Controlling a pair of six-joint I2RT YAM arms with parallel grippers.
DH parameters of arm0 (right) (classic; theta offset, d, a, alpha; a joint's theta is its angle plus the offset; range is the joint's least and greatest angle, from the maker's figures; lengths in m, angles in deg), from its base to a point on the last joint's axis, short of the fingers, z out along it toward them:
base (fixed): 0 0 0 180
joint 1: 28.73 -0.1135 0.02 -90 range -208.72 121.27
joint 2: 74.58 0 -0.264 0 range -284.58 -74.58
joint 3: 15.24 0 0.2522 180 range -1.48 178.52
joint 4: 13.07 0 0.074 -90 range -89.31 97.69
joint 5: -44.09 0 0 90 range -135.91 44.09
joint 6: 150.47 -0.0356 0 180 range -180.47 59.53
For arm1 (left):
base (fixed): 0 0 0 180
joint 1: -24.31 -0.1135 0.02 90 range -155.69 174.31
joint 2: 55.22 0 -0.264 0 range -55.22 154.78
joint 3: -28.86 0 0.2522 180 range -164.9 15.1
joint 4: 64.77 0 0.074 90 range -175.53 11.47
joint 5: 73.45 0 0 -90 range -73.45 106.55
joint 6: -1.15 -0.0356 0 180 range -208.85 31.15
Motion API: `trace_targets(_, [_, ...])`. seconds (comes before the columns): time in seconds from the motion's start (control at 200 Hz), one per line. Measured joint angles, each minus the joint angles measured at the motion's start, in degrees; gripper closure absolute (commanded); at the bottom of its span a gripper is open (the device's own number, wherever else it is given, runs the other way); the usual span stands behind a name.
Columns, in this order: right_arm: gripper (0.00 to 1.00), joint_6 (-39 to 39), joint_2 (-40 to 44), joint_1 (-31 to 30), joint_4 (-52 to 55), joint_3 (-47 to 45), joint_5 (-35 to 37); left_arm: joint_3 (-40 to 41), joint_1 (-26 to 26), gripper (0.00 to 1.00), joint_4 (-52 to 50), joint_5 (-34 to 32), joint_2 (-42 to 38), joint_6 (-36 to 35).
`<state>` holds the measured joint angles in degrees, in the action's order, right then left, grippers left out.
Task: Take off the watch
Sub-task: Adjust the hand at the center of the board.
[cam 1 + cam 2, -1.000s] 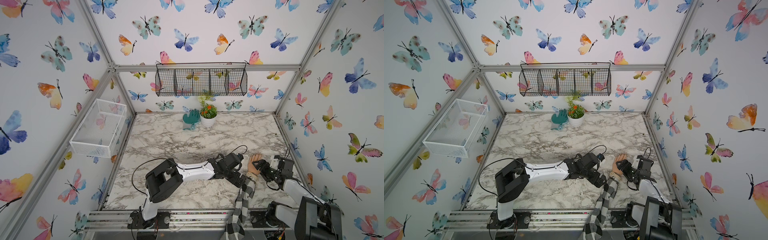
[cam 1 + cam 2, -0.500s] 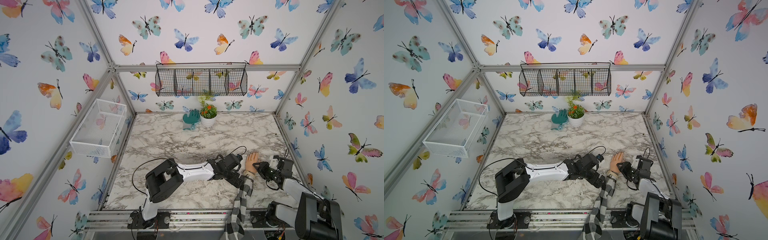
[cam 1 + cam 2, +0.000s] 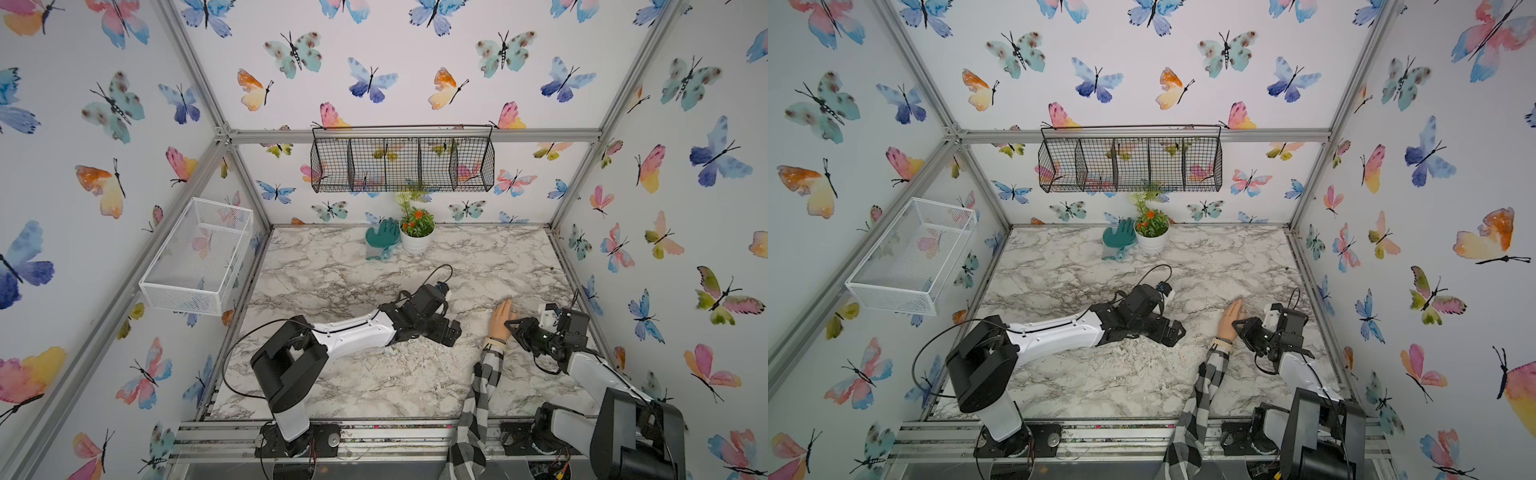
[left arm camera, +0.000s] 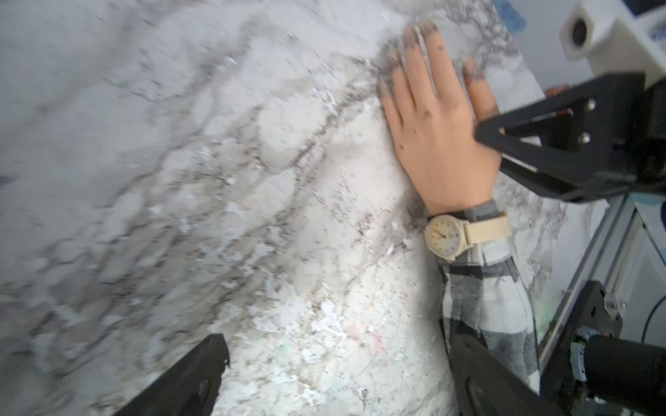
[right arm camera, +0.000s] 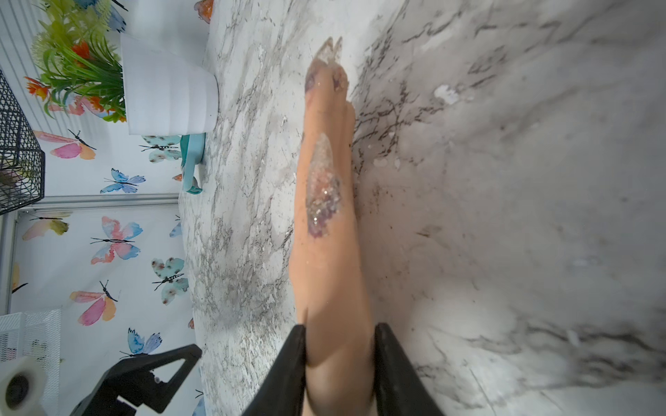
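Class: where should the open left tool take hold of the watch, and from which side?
Probably the beige strap of the watch, beside its round case, from above on the side of the left tool: the hand is tilted up, and the right tool clamps its far edge.

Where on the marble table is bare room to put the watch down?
Bare: the wide stretch between the flower pot and the left arm; also the near strip between that arm's base and the checked sleeve. Crowded: around the mannequin hand, which the right claw grips.
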<state>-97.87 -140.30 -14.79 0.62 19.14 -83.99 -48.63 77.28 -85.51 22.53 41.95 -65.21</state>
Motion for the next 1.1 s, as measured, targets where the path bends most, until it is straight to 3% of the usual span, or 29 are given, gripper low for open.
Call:
trace_targets(0.195, [0.88,-0.1,-0.2,-0.2,1.0,0.4,-0.6,6.2,-8.5,0.02,0.7,-1.3,-6.1,0.2])
trace_targets(0.335, [0.88,-1.0,-0.6,-2.8,0.9,0.9,-0.1,9.7,-11.8,0.02,0.7,-1.8,-8.7,0.2])
trace_targets(0.716, [0.81,-8.5,-8.6,-25.5,-2.0,9.2,9.3,13.9,-15.5,0.02,1.5,-1.9,-13.0,0.2])
trace_targets(1.101, [0.77,-13.3,-19.1,-45.0,3.9,23.3,26.3,14.1,-16.7,0.02,2.1,-1.8,-13.7,0.6])
